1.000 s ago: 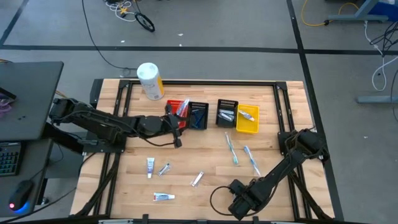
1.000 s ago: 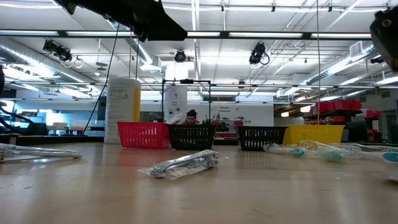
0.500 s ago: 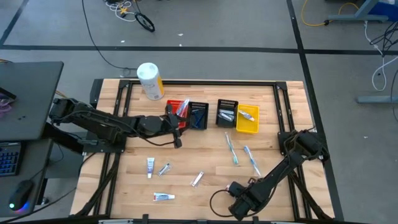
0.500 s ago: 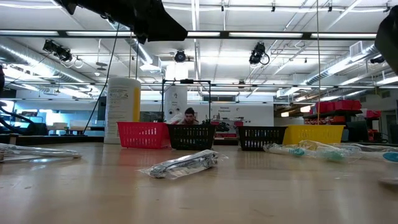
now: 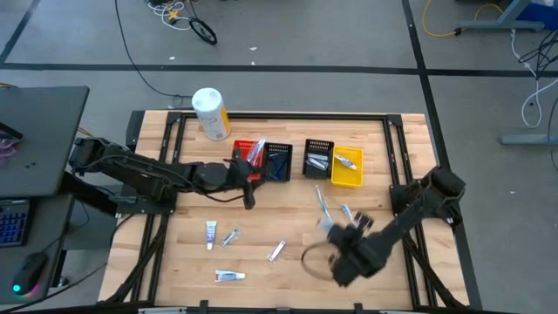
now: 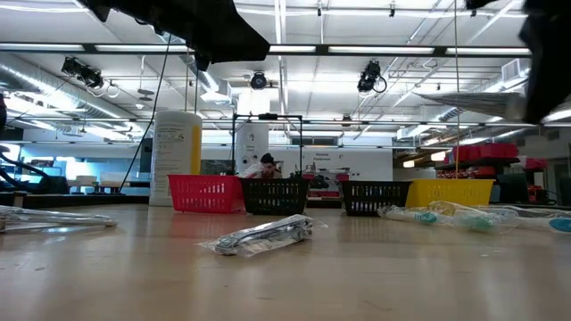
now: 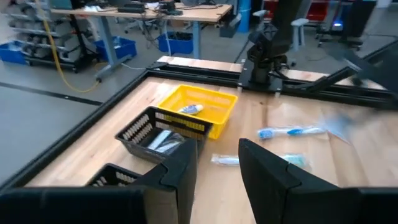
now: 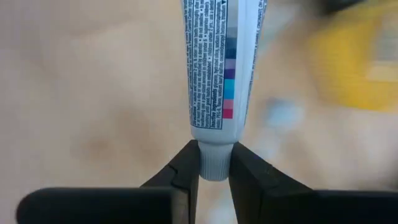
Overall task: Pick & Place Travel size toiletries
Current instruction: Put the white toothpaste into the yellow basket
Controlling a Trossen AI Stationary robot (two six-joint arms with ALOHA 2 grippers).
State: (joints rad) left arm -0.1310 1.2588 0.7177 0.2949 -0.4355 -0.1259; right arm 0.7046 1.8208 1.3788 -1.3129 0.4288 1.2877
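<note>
One white toothpaste tube [image 8: 222, 65] is pinched by its cap in the right gripper [image 8: 214, 163], up off the table near the yellow bin [image 5: 346, 169], likely its home. Left gripper [image 7: 216, 165] waits, fingers apart and empty, by that bin's row.

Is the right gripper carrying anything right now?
Yes: in the right wrist view the right gripper is clamped on the cap end of a white toothpaste tube.

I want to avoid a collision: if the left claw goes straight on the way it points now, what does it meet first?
Probably the black bin just ahead of the left claw, with the yellow bin behind it. Depth is unclear.
</note>
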